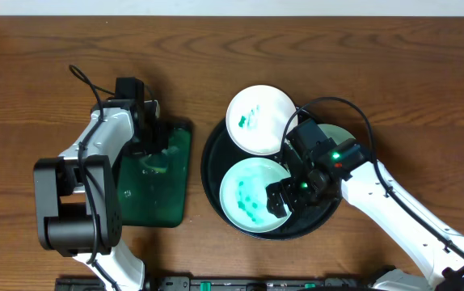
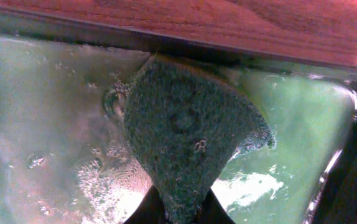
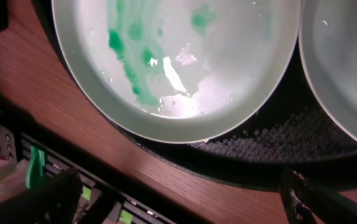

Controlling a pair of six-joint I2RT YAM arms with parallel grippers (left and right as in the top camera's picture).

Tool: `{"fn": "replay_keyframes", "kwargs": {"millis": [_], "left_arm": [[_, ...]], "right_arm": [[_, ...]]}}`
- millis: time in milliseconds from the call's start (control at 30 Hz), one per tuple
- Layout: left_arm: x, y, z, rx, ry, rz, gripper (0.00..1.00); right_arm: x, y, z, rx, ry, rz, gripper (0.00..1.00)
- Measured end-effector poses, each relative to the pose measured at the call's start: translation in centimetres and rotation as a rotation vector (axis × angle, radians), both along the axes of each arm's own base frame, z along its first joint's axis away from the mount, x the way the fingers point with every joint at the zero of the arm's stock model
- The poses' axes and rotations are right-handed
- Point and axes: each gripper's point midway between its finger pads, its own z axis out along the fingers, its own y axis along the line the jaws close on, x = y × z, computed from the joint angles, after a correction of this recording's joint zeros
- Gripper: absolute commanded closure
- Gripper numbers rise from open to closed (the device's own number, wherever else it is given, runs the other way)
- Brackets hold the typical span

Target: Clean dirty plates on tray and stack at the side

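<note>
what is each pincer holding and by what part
Left pincer pinches the green sponge by its narrow end. Right pincer is open, holding nothing.

Back strip of counter [image 1: 216, 40] bare from edge to edge. Widest open patches at far left and to the right of the black tray [image 1: 213, 174].

Narrow bare lane between green tray [image 1: 167, 212] and black tray, open at front and back.

Left arm [image 1: 94, 153] lies over the green tray's left and upper part; its cable [image 1: 82, 79] loops up behind. Left tool [image 1: 153, 155] sits low in soapy water, clamped on the sponge [image 2: 191, 124], close against the tray wall.

Right arm [image 1: 377, 190] crosses the black tray's right side, covering most of the third plate [image 1: 343, 133]. Right tool [image 1: 280, 196], jaws spread wide, hangs over the right edge of the lower plate [image 1: 244, 198].

Upper plate [image 1: 256, 117] reachable from above and from the left.
</note>
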Motion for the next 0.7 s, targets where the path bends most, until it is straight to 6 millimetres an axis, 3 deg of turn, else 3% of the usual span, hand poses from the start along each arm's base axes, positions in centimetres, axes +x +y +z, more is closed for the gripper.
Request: {"fn": "replay_keyframes", "kwargs": {"millis": [67, 100, 400, 500, 700], "left_arm": [[0.0, 0.0, 0.0, 0.0, 0.0, 0.002, 0.88], [0.0, 0.0, 0.0, -0.001, 0.001, 0.004, 0.93], [-0.9, 0.0, 0.6, -0.001, 0.026, 0.007, 0.93], [-0.8, 0.0, 2.7, 0.0, -0.02, 0.008, 0.93], [-1.8, -0.1, 8.9, 0.0, -0.145, 0.028, 0.93]], "right_arm": [[0.0, 0.0, 0.0, 0.0, 0.0, 0.0, 0.01], [0.0, 0.0, 0.0, 0.0, 0.0, 0.0, 0.01], [0.0, 0.0, 0.0, 0.0, 0.001, 0.0, 0.01], [0.0, 0.0, 0.0, 0.0, 0.001, 0.0, 0.01], [0.0, 0.0, 0.0, -0.001, 0.0, 0.0, 0.01]]}}
